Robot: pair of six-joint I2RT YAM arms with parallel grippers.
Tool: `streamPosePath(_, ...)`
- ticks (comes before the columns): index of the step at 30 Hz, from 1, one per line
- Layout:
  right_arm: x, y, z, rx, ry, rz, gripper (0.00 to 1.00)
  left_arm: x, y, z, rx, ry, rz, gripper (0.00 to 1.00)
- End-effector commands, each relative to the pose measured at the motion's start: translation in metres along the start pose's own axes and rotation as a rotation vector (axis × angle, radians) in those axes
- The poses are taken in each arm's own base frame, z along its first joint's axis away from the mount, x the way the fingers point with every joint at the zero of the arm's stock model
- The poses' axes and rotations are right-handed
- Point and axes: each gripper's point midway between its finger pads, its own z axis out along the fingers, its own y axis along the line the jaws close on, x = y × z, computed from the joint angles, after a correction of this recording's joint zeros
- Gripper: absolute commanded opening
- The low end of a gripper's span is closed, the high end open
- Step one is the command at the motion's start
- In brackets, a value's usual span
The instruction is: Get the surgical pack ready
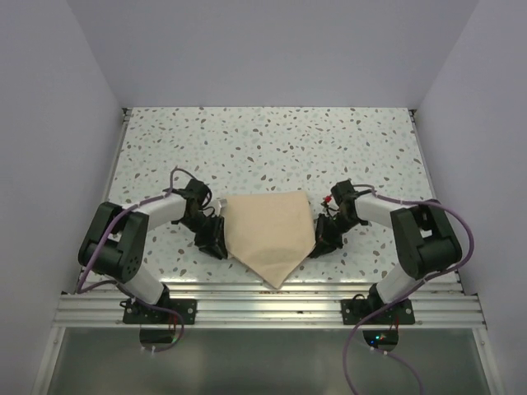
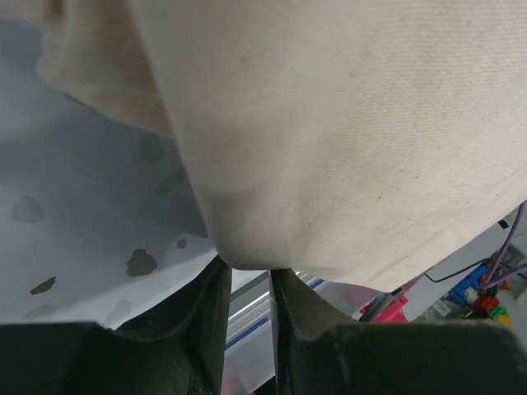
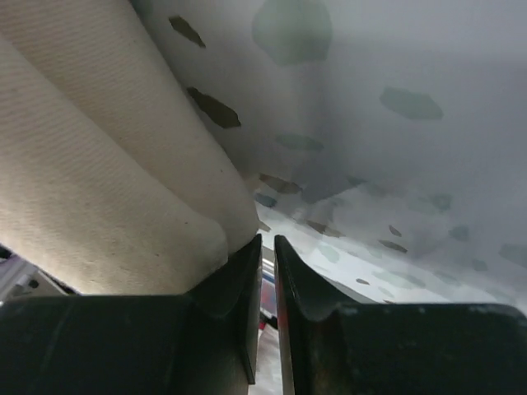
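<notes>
Folding looks like the step in hand: the tan cloth (image 1: 270, 233) lies at the middle of the tabletop's (image 1: 272, 148) near edge, straight along its far side and tapering to a point that reaches that near edge. The left hand (image 1: 212, 236) sits at the cloth's left corner. In its wrist view the fingers are drawn almost together, with a rounded fold of fabric at their tips, not yet nipped. The right hand (image 1: 323, 239) mirrors it at the right corner, its fingers even closer together. The fold there meets the fingertips but lies beside them, not between them.

Both grips look shallow, so the fabric could slip out if pulled sharply. To do this well, the two hands should lift together and to the same height. They should then carry their corners at matched speed so the crease runs straight. The cloth should be released only once it lies flat, without dragging the bundle off the near edge.
</notes>
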Motion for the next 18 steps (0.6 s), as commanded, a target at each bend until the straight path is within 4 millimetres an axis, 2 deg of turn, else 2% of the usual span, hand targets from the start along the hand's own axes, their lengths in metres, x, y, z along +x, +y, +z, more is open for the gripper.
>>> streamPosePath(1,-0.025,0.035,0.000,-0.128,-0.040,0.040,0.17,-0.003,-0.020,0.000,0.078,0.001,0.021,0.28)
streamPosePath(3,-0.041,0.045,-0.004,-0.136,-0.060,0.038,0.17,0.004,-0.014,-0.002,0.050,0.012,0.012,0.29)
streamPosePath(5,-0.052,0.046,-0.002,-0.122,-0.046,0.066,0.18,0.012,-0.006,-0.005,0.000,0.014,0.004,0.31)
streamPosePath(6,-0.070,0.052,-0.010,-0.123,-0.086,0.058,0.18,0.020,-0.001,-0.008,-0.028,0.027,-0.009,0.31)
streamPosePath(7,-0.079,0.049,-0.007,-0.108,-0.083,0.070,0.18,0.022,0.006,-0.011,-0.074,0.016,-0.013,0.32)
streamPosePath(8,-0.085,0.047,-0.011,-0.090,-0.078,0.080,0.18,0.024,0.006,-0.019,-0.095,-0.011,-0.002,0.32)
streamPosePath(9,-0.107,0.052,-0.022,-0.088,-0.122,0.068,0.19,0.029,0.008,-0.023,-0.117,-0.017,-0.029,0.34)
streamPosePath(10,-0.117,0.051,-0.025,-0.073,-0.132,0.039,0.18,0.030,0.006,-0.028,-0.120,-0.038,-0.031,0.35)
streamPosePath(11,-0.123,0.042,-0.020,-0.038,-0.096,0.066,0.19,0.032,0.002,-0.036,-0.123,-0.063,-0.037,0.36)
streamPosePath(12,-0.146,0.056,-0.031,-0.044,-0.138,0.022,0.19,0.032,-0.003,-0.040,-0.110,-0.082,-0.058,0.36)
streamPosePath(13,-0.158,0.056,-0.034,-0.021,-0.151,-0.012,0.19,0.032,-0.011,-0.044,-0.079,-0.096,-0.053,0.36)
streamPosePath(14,-0.164,0.047,-0.023,0.016,-0.103,0.014,0.20,0.026,-0.021,-0.056,-0.058,-0.155,-0.024,0.36)
streamPosePath(15,-0.190,0.066,-0.037,0.001,-0.162,-0.038,0.21,0.021,-0.026,-0.063,-0.049,-0.190,-0.005,0.38)
streamPosePath(17,-0.206,0.065,-0.028,0.018,-0.134,-0.020,0.25,0.001,-0.044,-0.083,-0.019,-0.296,0.079,0.41)
streamPosePath(18,-0.222,0.078,-0.040,0.010,-0.173,-0.045,0.27,-0.008,-0.049,-0.090,-0.022,-0.332,0.110,0.43)
